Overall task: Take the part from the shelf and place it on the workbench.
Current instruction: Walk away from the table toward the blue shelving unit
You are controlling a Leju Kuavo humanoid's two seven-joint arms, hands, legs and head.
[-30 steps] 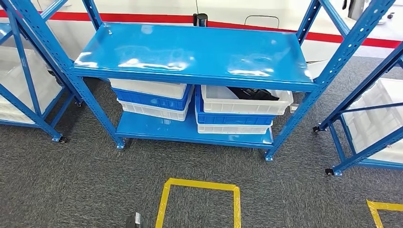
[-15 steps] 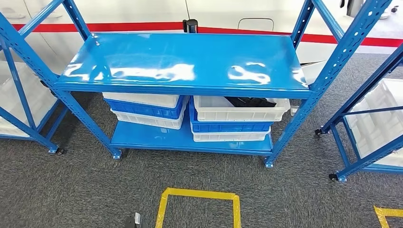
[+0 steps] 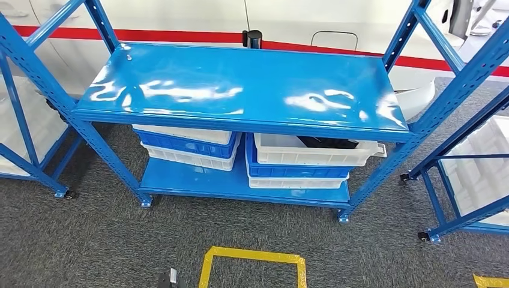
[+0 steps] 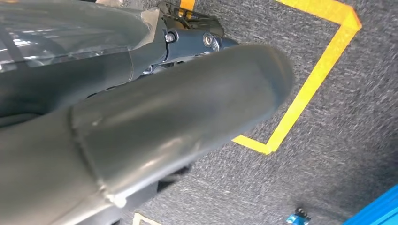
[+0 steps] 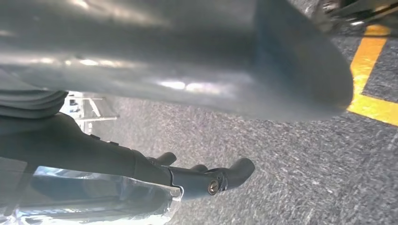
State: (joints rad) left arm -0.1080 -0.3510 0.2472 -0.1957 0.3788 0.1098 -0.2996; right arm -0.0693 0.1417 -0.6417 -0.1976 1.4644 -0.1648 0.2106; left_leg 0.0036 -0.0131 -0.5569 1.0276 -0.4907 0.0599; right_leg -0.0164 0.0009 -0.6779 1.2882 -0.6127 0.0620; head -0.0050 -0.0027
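A black part (image 3: 327,143) lies in the top white bin (image 3: 312,157) of the right-hand stack on the lower level of the blue shelf (image 3: 240,90), mostly hidden under the shelf's glossy top board. My left hand (image 4: 155,117) hangs over the grey carpet, its thick thumb across the left wrist view and nothing in its grasp. In the right wrist view my right hand (image 5: 187,173) also hangs above the carpet, its dark fingers (image 5: 234,171) loosely apart and holding nothing.
A second stack of white and blue bins (image 3: 189,147) stands on the lower level at the left. More blue racks with white bins flank the shelf, left (image 3: 24,120) and right (image 3: 474,168). A yellow tape square (image 3: 252,267) marks the carpet in front. A black post (image 3: 252,39) stands behind.
The whole picture has shifted: the shelf now sits lower and slightly larger in the head view and the yellow square has slid toward the bottom edge. The camera moved, not the things.
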